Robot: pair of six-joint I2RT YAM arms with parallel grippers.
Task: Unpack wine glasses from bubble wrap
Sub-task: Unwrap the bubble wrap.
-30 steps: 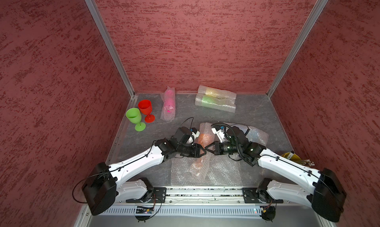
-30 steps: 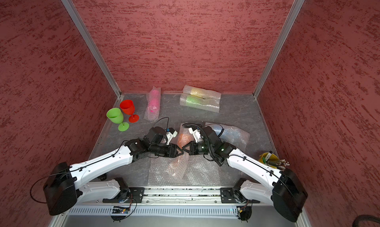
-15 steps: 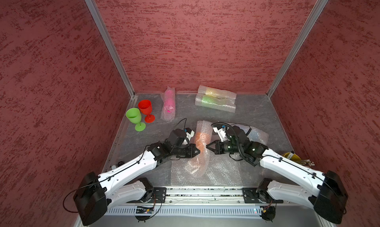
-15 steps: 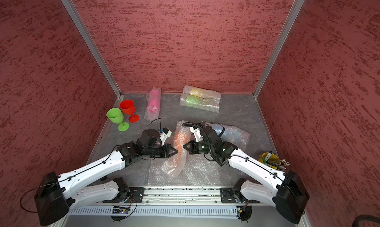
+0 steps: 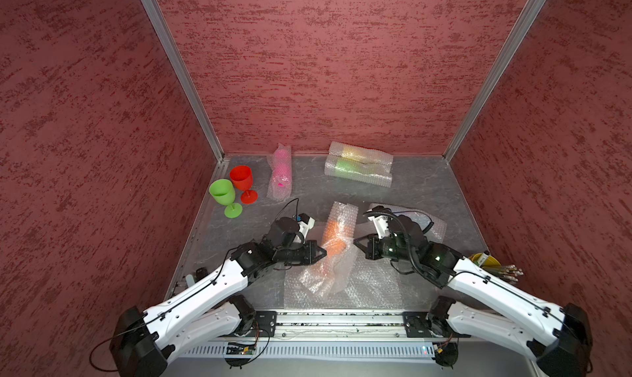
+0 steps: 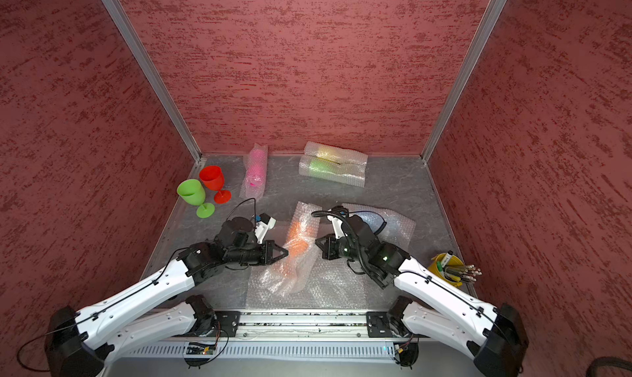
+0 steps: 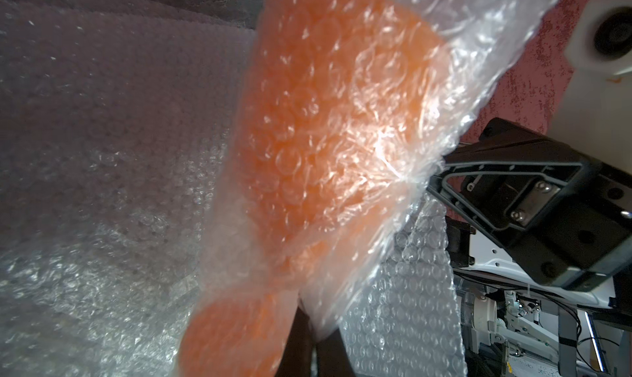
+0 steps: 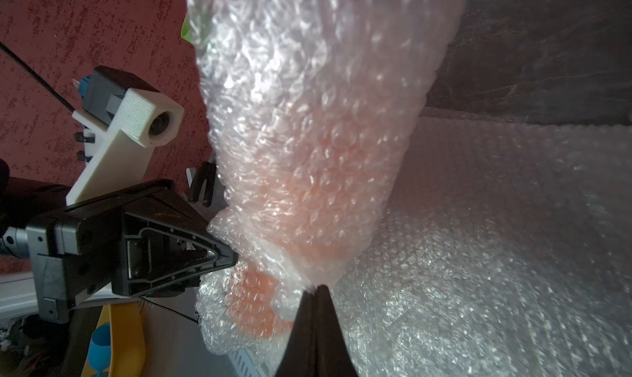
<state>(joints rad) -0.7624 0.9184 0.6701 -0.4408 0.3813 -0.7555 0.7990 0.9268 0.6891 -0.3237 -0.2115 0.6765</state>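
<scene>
Far right floor is open. The green goblet and red goblet stand far left; the pink wrapped goblet and two wrapped sleeves line the far side. The left gripper and right gripper, pinching bubble wrap, fill the centre.

Orange goblet just a blur through its bubble wrap sleeve, foot cut off by the left wrist view's edge; blue goblet mostly hidden behind right arm.

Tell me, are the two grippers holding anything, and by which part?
Both pinch the clear bubble wrap sleeve around the orange plastic goblet: the left gripper on one side, the right gripper on the opposite edge.
</scene>
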